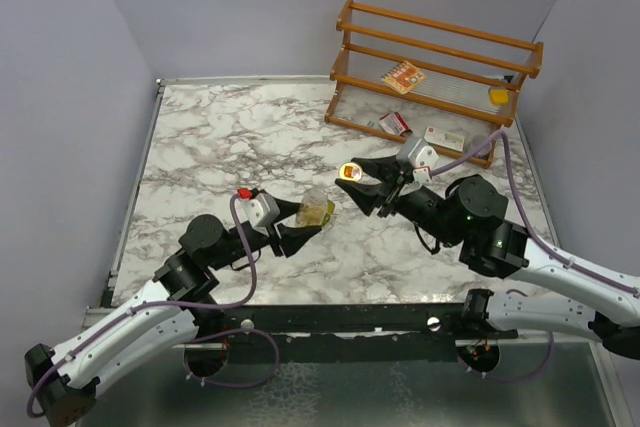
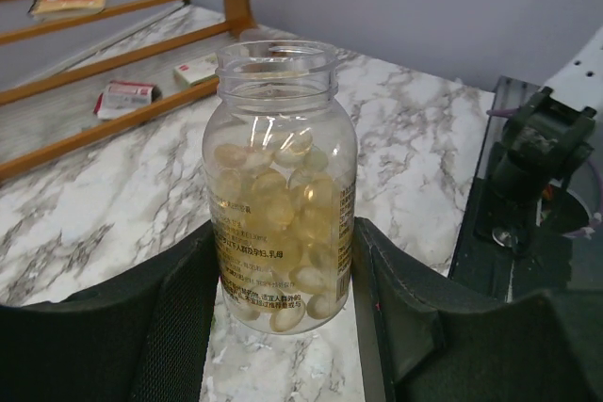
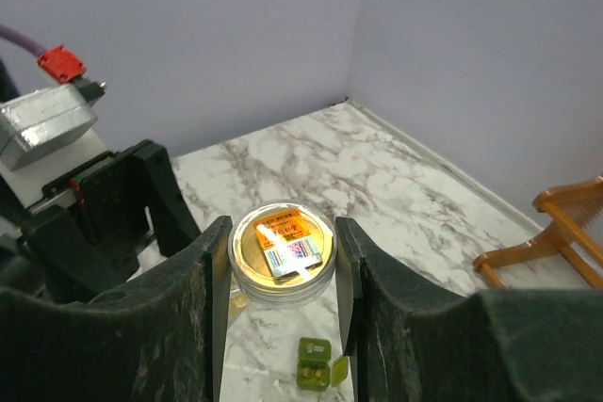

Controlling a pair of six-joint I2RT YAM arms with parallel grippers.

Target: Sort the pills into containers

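Observation:
My left gripper [image 1: 310,217] is shut on a small clear bottle [image 1: 316,209] held upright above the marble. In the left wrist view the bottle [image 2: 283,185] is open at the top, with pale yellow pills [image 2: 278,223] inside, and sits between the pads of that gripper [image 2: 283,313]. My right gripper [image 1: 352,177] is shut on the bottle's round cap [image 1: 351,171] and holds it above the table just right of the bottle. The right wrist view shows this gripper [image 3: 283,237] round the gold cap [image 3: 283,249] with its orange label. Under it lies the olive-green pill box [image 3: 316,366], one lid flap open.
A wooden rack [image 1: 440,57] stands at the back right with a carton [image 1: 404,77] and a flat yellow block [image 1: 498,95] on it. Two red-and-white cartons [image 1: 393,124] lie at its foot. The left arm's wrist [image 3: 85,204] is close on the right gripper's left.

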